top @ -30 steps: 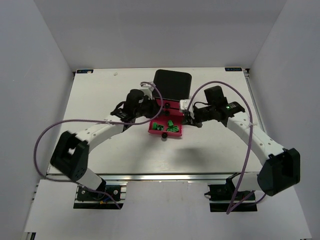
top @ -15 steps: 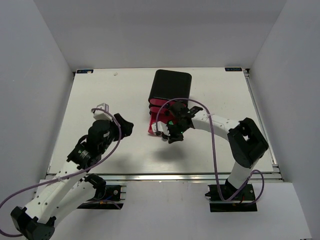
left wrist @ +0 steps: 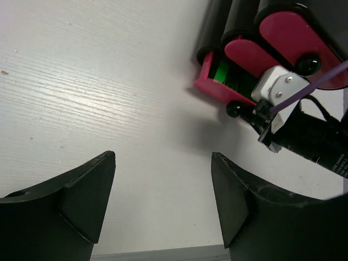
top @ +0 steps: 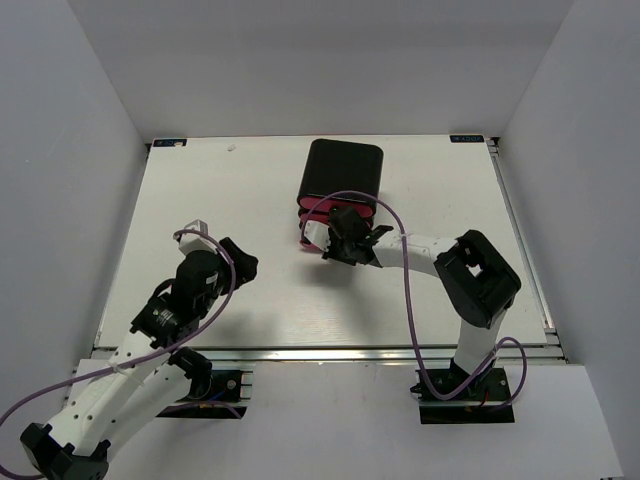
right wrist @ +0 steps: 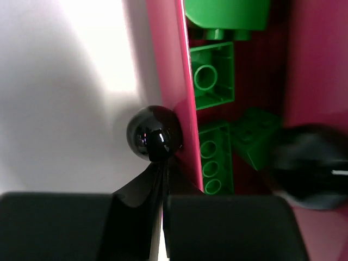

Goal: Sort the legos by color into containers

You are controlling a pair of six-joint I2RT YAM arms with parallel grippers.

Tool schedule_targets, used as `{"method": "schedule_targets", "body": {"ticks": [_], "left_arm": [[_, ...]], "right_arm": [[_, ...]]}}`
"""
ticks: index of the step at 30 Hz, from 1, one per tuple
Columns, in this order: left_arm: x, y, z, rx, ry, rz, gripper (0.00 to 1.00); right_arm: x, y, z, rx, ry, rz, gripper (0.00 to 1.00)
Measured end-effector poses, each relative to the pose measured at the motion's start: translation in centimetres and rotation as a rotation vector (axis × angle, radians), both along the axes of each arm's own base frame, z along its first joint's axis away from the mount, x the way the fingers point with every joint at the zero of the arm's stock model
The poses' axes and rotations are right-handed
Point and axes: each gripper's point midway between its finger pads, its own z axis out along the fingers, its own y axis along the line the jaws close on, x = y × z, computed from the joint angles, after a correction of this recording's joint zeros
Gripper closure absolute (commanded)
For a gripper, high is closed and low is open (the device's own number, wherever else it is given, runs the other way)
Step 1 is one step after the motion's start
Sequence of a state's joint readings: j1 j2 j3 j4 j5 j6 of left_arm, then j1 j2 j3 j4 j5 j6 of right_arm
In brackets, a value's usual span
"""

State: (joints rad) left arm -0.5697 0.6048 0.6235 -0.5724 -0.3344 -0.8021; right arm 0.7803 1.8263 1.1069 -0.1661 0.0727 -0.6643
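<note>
The black casing [top: 345, 170] stands at the back middle of the table, with pink drawers [top: 312, 213] at its front. In the left wrist view the lowest drawer [left wrist: 215, 89] stands partly out, with green legos [left wrist: 222, 72] inside. My right gripper [right wrist: 163, 163] is shut, and its tips touch that drawer's black knob [right wrist: 155, 133]. Several green legos [right wrist: 213, 73] lie just behind the pink drawer front [right wrist: 176, 76]. My left gripper [left wrist: 163, 157] is open and empty over bare table, well to the left of the drawers [top: 240, 260].
A purple cable [top: 395, 230] loops over the right arm next to the drawers. The table's near edge [top: 320, 350] runs in front of both arm bases. White walls stand on three sides of the table.
My left arm has drawn back from the drawers to the near left and its gripper has opened. My right gripper has come to the drawer's knob, and the drawer sits further in.
</note>
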Motion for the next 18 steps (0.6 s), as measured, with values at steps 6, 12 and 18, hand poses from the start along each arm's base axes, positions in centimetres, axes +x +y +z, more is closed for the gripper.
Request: {"method": "schedule_targets", "body": {"ticks": [6,12,18], "left_arm": [[0.2,0.0,-0.2,0.012,0.005,0.004,0.17],[0.4,0.0,0.1,0.006,-0.007,0.006,0.15],[0.8,-0.6,1.3,-0.016,-0.061,-0.018,0.07]], "right_arm": [[3.9,0.0,0.9,0.020,-0.178,-0.129,1.00],[4.8,-0.2,0.3,0.004,-0.213,-0.164,1.00],[-0.8,1.1,2.4,0.112,0.075,0.041,0.48]]}}
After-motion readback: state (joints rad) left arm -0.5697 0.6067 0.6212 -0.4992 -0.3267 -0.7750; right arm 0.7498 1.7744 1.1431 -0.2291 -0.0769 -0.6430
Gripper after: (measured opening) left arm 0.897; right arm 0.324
